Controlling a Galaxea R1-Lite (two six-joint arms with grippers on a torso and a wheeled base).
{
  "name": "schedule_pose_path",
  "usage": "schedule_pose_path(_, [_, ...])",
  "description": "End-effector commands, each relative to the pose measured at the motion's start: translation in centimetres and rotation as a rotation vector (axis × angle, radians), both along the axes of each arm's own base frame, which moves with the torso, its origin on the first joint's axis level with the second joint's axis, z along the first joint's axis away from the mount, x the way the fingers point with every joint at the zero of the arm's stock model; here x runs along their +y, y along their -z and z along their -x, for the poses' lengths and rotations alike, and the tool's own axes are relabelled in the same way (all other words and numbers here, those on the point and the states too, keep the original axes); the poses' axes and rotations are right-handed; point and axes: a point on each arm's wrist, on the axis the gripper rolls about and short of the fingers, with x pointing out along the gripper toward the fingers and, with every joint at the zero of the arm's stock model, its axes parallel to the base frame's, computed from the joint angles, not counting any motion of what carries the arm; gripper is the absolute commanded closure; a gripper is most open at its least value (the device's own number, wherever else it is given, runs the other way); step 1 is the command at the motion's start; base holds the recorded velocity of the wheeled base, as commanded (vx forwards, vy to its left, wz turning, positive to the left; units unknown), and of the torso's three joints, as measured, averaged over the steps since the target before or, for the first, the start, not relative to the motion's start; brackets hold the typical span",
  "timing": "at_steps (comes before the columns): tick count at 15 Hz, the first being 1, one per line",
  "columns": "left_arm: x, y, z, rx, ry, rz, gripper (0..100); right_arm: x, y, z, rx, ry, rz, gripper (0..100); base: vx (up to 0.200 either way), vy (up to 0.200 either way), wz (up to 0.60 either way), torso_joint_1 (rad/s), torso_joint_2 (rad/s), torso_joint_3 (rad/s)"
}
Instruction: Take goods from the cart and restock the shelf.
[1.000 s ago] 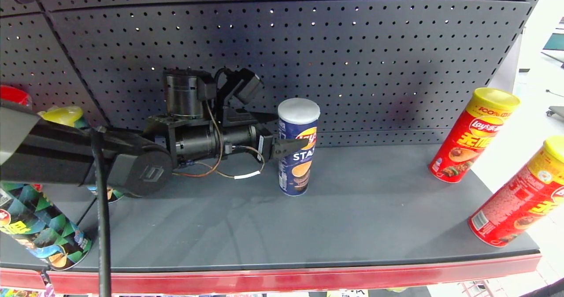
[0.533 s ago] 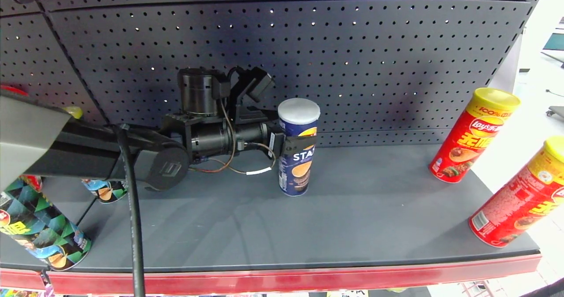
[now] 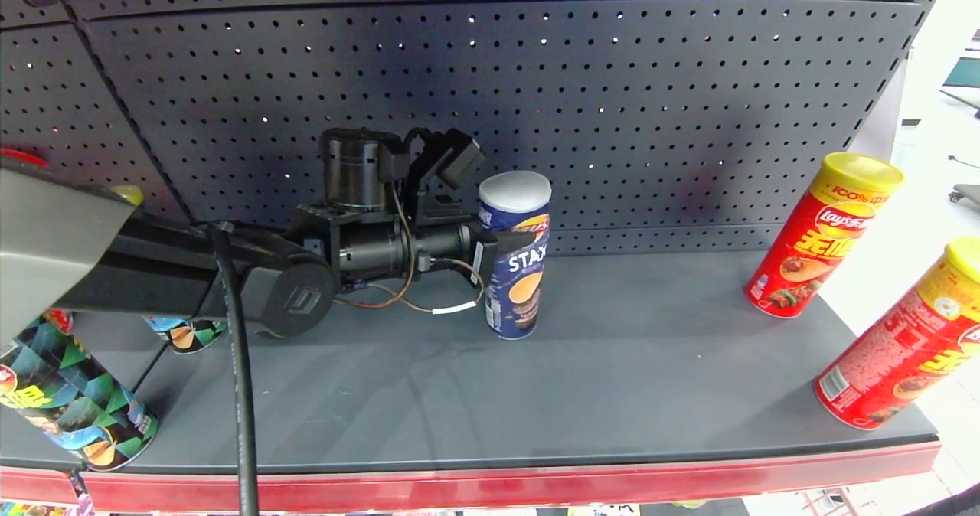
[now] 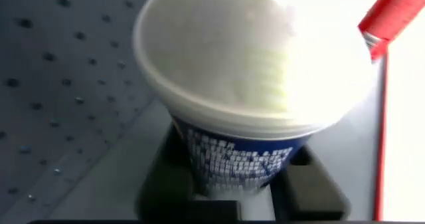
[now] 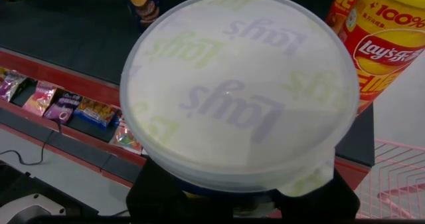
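Note:
A blue chip can [image 3: 515,256] with a white lid stands on the grey shelf [image 3: 612,363] near the perforated back wall, leaning slightly to the left. My left gripper [image 3: 521,252] comes in from the left and is shut on its upper half. The left wrist view looks down on the blue can [image 4: 246,151] with the left gripper [image 4: 239,187] holding it, one dark finger [image 4: 166,181] on each side. My right gripper [image 5: 242,194] is shut on a second chip can [image 5: 239,91] with a clear lid, held out in front of the shelf's red edge [image 5: 73,68].
Two red cans with yellow lids [image 3: 827,233] [image 3: 903,340] stand at the shelf's right end. A green patterned can [image 3: 69,401] stands front left, another [image 3: 184,332] behind the arm. A red can [image 5: 392,44] is beside the held one. A pink cart [image 5: 398,177] shows below.
My left arm has pushed further right along the shelf and its fingers have come around the blue can. The can's top has tipped slightly left.

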Motion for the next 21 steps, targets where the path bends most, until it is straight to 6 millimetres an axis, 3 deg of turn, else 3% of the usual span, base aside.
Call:
schedule_pose_path(1, [0.7, -0.6, 1.4, 0.013, 0.024, -0.001, 100, 0.0, 0.0, 0.0, 0.002, -0.001, 0.001, 100, 0.000, 0.000, 0.00, 0.000, 0.00, 0.000])
schedule_pose_path(4, [3.4, -1.5, 4.6, 0.068, 0.089, -0.009, 100, 0.0, 0.0, 0.0, 0.000, -0.001, 0.001, 100, 0.000, 0.000, 0.00, 0.000, 0.00, 0.000])
schedule_pose_path(7, [4.4, -1.9, 6.5, 0.065, 0.160, -0.001, 100, 0.0, -0.1, 0.0, -0.003, -0.001, 0.000, 100, 0.000, 0.000, 0.00, 0.000, 0.00, 0.000])
schedule_pose_path(10, [5.5, -0.1, 6.9, 0.013, 0.215, -0.071, 100, 0.0, -0.3, 0.0, -0.006, -0.003, 0.000, 100, 0.000, 0.000, 0.00, 0.000, 0.00, 0.000])
schedule_pose_path(15, [6.6, 0.0, 6.6, -0.020, 0.271, -0.063, 100, 0.0, -0.3, 0.0, -0.009, -0.003, 0.000, 100, 0.000, 0.000, 0.00, 0.000, 0.00, 0.000])
schedule_pose_path(21, [7.2, 0.9, 7.6, 0.018, 0.330, -0.054, 100, 0.0, -0.3, 0.1, -0.012, -0.003, -0.001, 100, 0.000, 0.000, 0.00, 0.000, 0.00, 0.000])
